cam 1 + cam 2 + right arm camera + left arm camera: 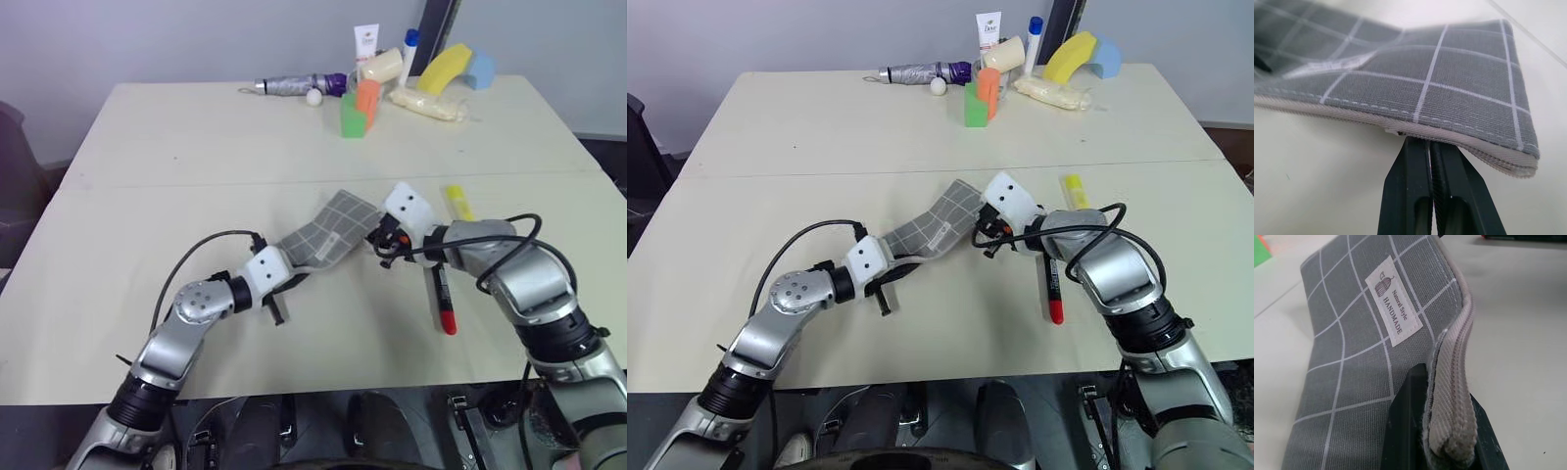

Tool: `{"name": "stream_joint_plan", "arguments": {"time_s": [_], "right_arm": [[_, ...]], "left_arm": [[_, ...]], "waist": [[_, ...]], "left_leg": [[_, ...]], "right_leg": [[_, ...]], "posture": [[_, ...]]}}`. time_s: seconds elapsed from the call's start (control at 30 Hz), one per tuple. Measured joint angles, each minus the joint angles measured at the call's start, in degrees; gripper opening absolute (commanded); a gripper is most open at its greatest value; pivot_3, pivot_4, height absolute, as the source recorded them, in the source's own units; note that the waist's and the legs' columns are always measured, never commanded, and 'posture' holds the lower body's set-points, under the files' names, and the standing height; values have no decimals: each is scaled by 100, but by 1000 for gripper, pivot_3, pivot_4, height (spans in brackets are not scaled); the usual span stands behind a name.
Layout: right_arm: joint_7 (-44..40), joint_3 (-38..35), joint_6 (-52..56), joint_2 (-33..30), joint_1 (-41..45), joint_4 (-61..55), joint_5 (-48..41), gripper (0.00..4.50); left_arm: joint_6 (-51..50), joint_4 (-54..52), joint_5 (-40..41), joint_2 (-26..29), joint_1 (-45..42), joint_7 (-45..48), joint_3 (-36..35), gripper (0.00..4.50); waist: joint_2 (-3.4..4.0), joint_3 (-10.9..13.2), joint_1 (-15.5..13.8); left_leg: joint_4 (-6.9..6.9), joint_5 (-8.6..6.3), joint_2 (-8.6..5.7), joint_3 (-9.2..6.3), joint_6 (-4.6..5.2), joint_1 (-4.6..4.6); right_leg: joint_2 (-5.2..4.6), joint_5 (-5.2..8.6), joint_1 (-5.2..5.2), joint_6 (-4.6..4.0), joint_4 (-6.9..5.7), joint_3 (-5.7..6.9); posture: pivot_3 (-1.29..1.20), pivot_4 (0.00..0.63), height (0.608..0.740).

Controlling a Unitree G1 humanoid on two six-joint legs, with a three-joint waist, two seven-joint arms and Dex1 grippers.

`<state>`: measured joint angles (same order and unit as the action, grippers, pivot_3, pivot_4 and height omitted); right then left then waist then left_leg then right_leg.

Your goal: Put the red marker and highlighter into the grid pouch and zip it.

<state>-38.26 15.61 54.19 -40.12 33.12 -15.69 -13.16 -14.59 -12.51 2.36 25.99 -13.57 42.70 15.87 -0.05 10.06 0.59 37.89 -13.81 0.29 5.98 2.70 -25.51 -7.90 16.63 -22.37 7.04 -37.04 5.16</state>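
The grid pouch point(328, 233) hangs just above the middle of the pale table point(196, 147), stretched between the two arms and sagging slightly, its grey fabric with white lines facing up and its small white label point(1394, 300) readable in the left wrist view. The left gripper point(1442, 431) has its two black fingers pressed together on the near-left end of the pouch, pinching the pale zipper tape at the edge. The right gripper point(1430, 161) holds the far-right end: its fingers are closed tight against each other right at the zipper edge, apparently nipping something small there, though what exactly sits between them cannot be made out. The zipper edge looks closed along the stretch that shows. The red marker point(443, 299) lies on the table to the right of the pouch, near the right arm, pointing near to far with its red end toward the near edge. The highlighter point(458, 202) lies a little farther back on the right, apart from both the marker and the pouch. Along the far edge of the table stands a cluster of other things: a folded umbrella point(294, 85), a white ball point(313, 96), green and orange blocks point(358, 110), a white tube point(366, 44) and a curved yellow foam shape point(443, 67).
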Motion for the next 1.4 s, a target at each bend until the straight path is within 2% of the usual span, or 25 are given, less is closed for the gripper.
{"name": "stream_joint_plan", "arguments": {"time_s": [0.4,0.67,0.9,1.1,1.4], "right_arm": [[-321,224,59,-159,-170,-773,160,21],[-453,421,234,-86,-169,-1346,75,21],[-447,447,278,-66,-155,-1364,84,21],[-381,500,264,2,-117,-1496,165,21],[-340,313,83,-59,-114,-1155,320,21]], "left_arm": [[-241,0,-227,-155,-84,-4,299,0],[-442,44,-203,-549,-157,-179,302,0],[-653,45,-45,-708,-199,-231,237,0],[-987,44,388,-1097,-251,-324,-48,0],[-1033,-79,773,-1091,-251,-313,-300,0]], "waist": [[0,0,-10],[-2,1,-21],[-2,1,-11],[-3,2,-10],[-4,3,-12]], "left_leg": [[0,-4,0,-1,7,0],[0,-6,-1,-4,9,-1],[0,-5,-1,-3,9,-1],[1,-5,-1,-4,9,-2],[2,-1,-1,-4,4,-3]], "right_leg": [[-1,0,0,0,1,0],[-6,0,2,0,3,1],[-6,0,2,0,3,2],[-5,0,1,0,3,3],[-3,0,2,0,3,5]], "posture": [[0,150,740],[0,150,740],[0,150,740],[0,150,740],[0,150,740]]}}
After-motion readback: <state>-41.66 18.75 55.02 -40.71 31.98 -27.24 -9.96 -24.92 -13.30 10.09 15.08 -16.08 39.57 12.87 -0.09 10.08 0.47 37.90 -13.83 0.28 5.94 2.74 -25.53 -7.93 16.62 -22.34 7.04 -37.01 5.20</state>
